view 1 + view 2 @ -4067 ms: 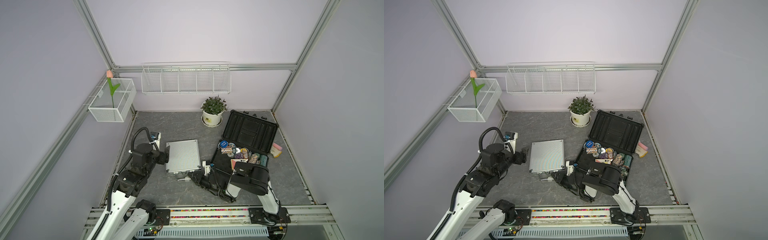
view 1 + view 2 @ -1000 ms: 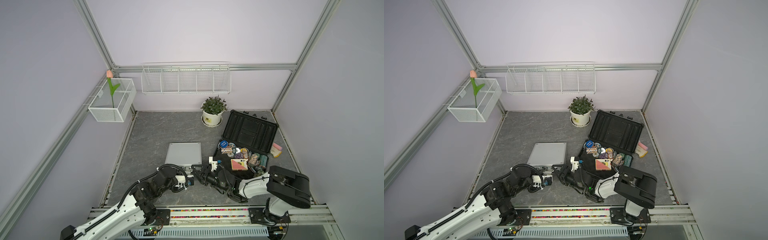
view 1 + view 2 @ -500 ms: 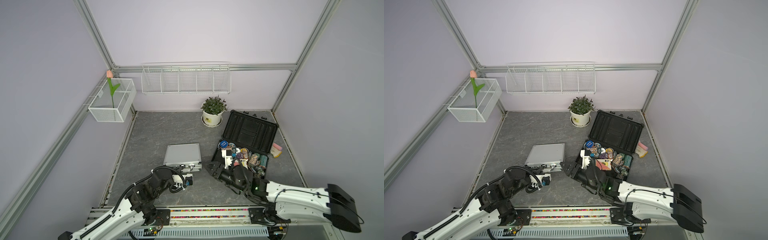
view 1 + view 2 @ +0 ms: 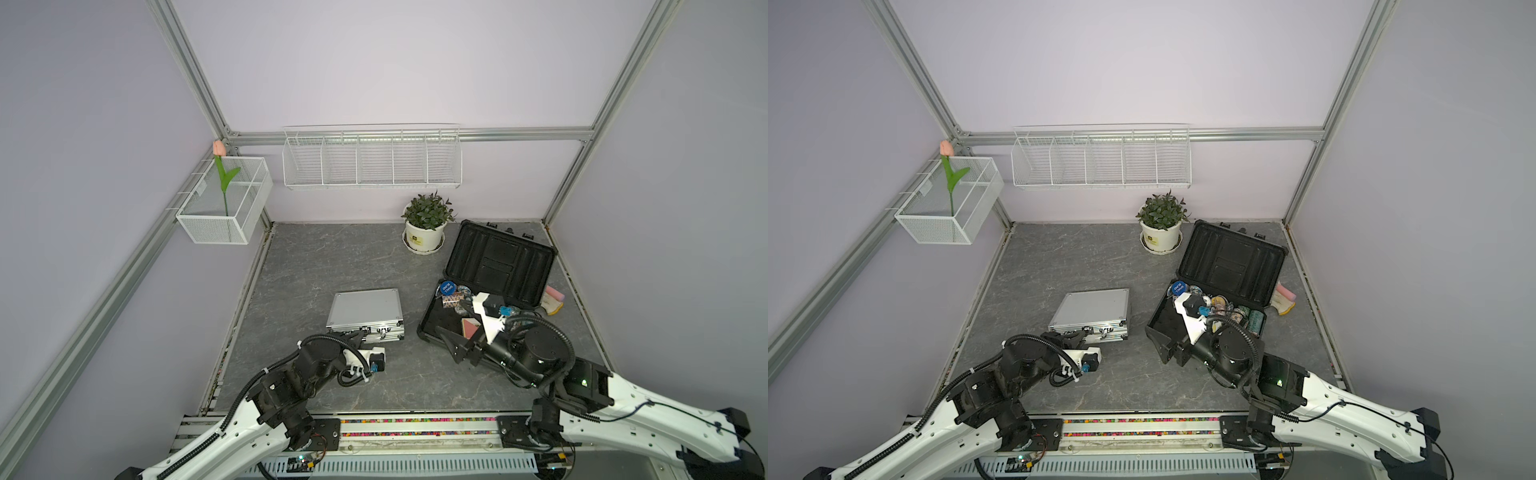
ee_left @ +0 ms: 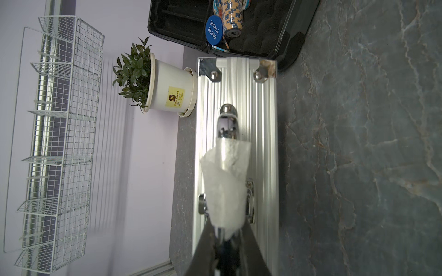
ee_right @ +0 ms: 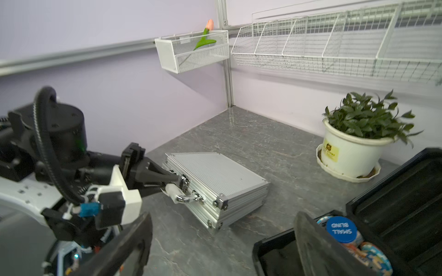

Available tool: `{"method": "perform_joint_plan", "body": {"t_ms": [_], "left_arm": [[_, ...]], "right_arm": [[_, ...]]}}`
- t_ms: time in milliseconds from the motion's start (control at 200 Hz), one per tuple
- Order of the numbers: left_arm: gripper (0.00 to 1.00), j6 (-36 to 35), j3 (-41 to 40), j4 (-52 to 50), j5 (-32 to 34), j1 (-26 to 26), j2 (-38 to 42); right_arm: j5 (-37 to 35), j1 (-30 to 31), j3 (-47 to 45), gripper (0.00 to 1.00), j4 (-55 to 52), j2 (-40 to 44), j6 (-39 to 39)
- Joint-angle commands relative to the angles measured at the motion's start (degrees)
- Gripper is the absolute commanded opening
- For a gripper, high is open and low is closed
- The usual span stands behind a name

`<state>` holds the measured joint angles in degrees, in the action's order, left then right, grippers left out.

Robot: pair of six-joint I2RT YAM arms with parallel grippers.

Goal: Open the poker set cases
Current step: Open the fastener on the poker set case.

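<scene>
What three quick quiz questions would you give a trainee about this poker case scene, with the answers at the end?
1. True or false: the silver case has its lid raised.
2. What is the left gripper shut on? A the case handle; B a poker chip; C the plant pot.
3. Fill the gap: the blue disc in the open black case reads "SMALL ____".

Key: 1 false; 2 A; 3 BLIND.
</scene>
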<state>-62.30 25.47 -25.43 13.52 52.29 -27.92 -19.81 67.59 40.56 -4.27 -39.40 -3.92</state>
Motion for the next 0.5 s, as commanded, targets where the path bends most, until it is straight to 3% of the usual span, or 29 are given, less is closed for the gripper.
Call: {"method": "perform_joint_plan", "body": {"t_ms": [0,145,495], "left_arm": [[0.00,-2.85,0.48,5.39,-0.40,-0.05,1.59],[0.00,-3.85,-0.05,5.84,-0.16,-0.05,2.08],[0.00,-9.02,-1.81,5.83,0.41,-0.07,4.12]], "right_arm": [[5.49,0.06,2.69,0.95,-4.53,-4.33,17.10],[10.48,0.03,3.24,0.95,-4.11,-9.34,24.47],[18.82,-0.29,-2.26,0.98,3.05,-11.28,39.76]]}}
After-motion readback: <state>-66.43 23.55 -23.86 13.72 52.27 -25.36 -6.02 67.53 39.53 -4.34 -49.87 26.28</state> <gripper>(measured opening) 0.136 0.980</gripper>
